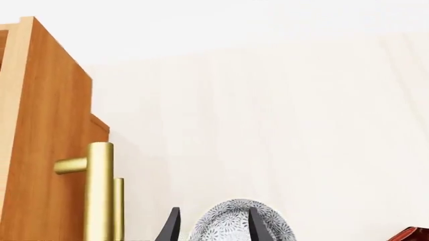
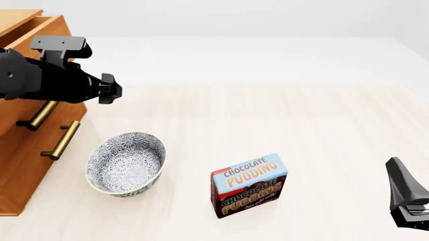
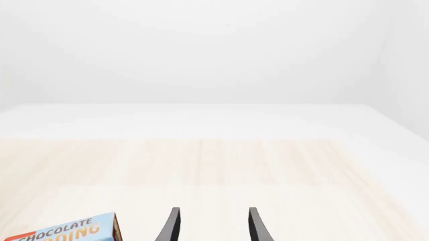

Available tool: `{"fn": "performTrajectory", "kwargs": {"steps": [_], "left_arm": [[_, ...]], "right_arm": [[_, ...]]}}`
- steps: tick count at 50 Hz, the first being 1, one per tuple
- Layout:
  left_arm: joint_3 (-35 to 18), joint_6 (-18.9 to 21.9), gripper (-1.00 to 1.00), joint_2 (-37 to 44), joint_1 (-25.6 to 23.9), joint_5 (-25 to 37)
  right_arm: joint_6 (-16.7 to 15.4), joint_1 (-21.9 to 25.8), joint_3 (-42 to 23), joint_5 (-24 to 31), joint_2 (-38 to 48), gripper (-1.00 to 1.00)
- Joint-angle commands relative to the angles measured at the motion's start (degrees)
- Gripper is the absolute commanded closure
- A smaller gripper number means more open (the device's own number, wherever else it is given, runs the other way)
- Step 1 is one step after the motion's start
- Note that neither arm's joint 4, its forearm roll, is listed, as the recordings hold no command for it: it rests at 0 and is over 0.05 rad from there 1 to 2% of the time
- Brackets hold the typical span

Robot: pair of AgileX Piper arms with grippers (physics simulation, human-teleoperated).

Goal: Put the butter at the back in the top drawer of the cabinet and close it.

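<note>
A: Where is the left gripper [image 1: 211, 223] now?

B: In the front view the left arm [image 2: 47, 80] is raised at the left side of the table [image 2: 322, 125], in front of the upper part of the cabinet [image 2: 20, 165]. Its wrist view shows two dark fingers with a gap between them, so the jaws are spread and nothing is held. Between the fingers I see the patterned bowl [image 2: 125, 163].

A: And the cabinet itself?

B: It stands at the left edge. The top drawer [image 2: 37, 27] seems pulled out a little, but the arm covers most of its front. Two brass handles [image 2: 60, 140] show below the arm.

A: Do you see the butter?

B: Not clearly. In the left wrist view there is a small red-brown corner [image 1: 412, 234] at the edge of the picture, but I cannot tell what it is. In the front view no butter box appears, and I cannot see inside the drawer.

A: What else is on the table?

B: The chocolate pudding box [image 2: 249, 185] stands upright near the middle, just right of the bowl and not touching it.

A: And the right gripper [image 3: 211, 223]?

B: It is low at the right edge of the front view, well apart from the box. Its jaws are also parted and empty
</note>
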Motion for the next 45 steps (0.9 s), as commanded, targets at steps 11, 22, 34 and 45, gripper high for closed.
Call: {"fn": "performTrajectory", "kwargs": {"steps": [11, 22, 34, 45], "left_arm": [[0.1, 0.27, -1.0, -0.39, 3.11, -0.14], [0.58, 1.63, -1.0, -0.65, 5.38, -0.55], [1.35, 1.96, -1.0, -0.24, 7.17, -1.64], [1.12, 2.93, -1.0, -0.43, 8.66, -1.56]], "right_arm": [[0.01, 0.01, 0.0, 0.01, -0.01, -1.0], [-0.01, 0.01, 0.0, 0.0, 0.01, -1.0], [0.01, -0.02, 0.0, 0.0, 0.0, -1.0], [-0.01, 0.0, 0.0, 0.0, -0.01, -1.0]]}}
